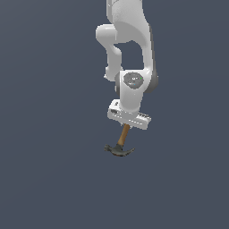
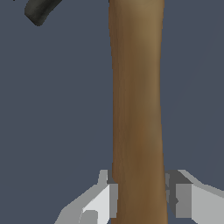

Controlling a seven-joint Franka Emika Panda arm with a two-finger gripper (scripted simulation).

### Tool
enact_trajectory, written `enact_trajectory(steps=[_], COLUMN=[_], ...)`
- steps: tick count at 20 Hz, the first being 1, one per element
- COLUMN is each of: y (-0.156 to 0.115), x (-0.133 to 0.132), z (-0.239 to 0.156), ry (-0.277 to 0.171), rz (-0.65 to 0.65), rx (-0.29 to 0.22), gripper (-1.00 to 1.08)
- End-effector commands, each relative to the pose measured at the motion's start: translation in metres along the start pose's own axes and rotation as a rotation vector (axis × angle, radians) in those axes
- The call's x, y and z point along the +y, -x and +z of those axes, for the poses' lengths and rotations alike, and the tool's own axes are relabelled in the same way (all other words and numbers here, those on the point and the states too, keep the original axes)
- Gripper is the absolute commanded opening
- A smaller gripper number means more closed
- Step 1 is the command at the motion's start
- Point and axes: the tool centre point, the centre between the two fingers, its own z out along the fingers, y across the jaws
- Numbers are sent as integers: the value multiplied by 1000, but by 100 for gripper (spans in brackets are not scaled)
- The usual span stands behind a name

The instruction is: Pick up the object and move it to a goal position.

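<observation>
Wrist view shows the gripper (image 2: 139, 199) clenched on the hammer (image 2: 138, 100) handle; it should move slowly so the heavy head does not swing.

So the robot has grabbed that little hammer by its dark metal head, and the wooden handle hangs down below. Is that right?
Not quite. The end effector grips the claw hammer by its wooden handle, not the head. The wrist view shows a finger on each side of the handle, and the exterior view shows the dark metal head hanging at the bottom.
</observation>
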Motion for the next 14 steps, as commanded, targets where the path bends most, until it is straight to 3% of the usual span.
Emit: enact_trajectory(steps=[1, 14], y=[12, 52], x=[8, 37], z=[-11, -43], ry=[-3, -3], rz=[-1, -1], rx=[4, 4], gripper=[-100, -100])
